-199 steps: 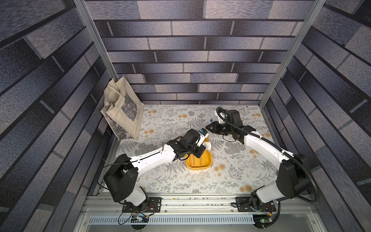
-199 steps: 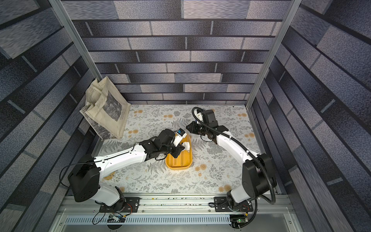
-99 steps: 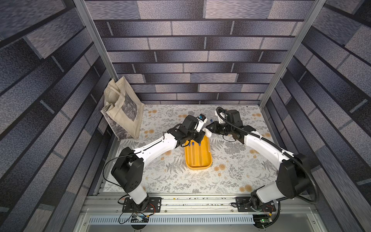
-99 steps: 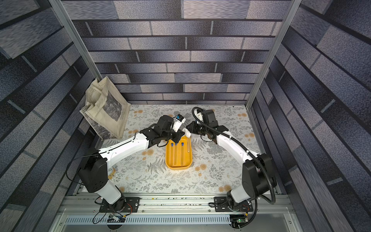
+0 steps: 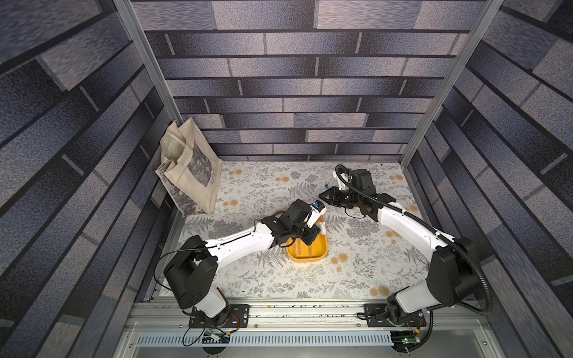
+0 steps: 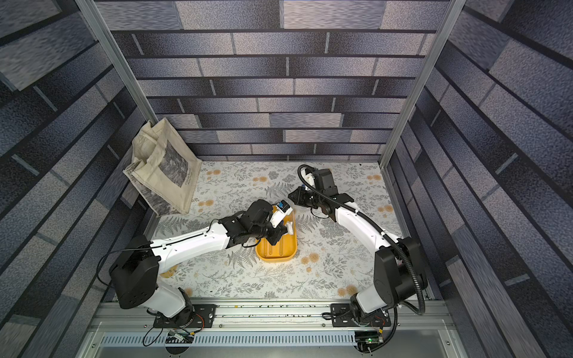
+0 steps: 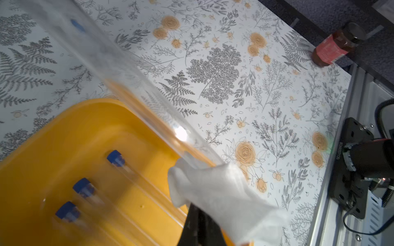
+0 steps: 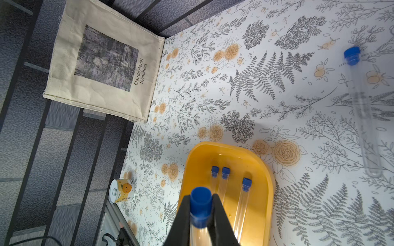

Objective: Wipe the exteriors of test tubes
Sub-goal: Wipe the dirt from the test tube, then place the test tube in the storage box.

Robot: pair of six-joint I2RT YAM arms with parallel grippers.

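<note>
White cloth point(image 7: 213, 191) in the clenched left gripper point(image 7: 197, 215) is wrapping one test tube point(image 7: 132, 85); right gripper point(image 8: 200, 201) is clamping its blue cap point(image 8: 200, 194) over the yellow tray point(image 8: 266, 181), three tubes point(image 8: 222, 183) lying inside; wiping seems under way; next stroke is calling for steady counter-hold

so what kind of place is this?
Likely a staged robot test cell, not a real lab: printed brick-pattern wall panels on an aluminium frame, a floral-print tabletop, and the left arm and right arm bolted to a front rail.
</note>
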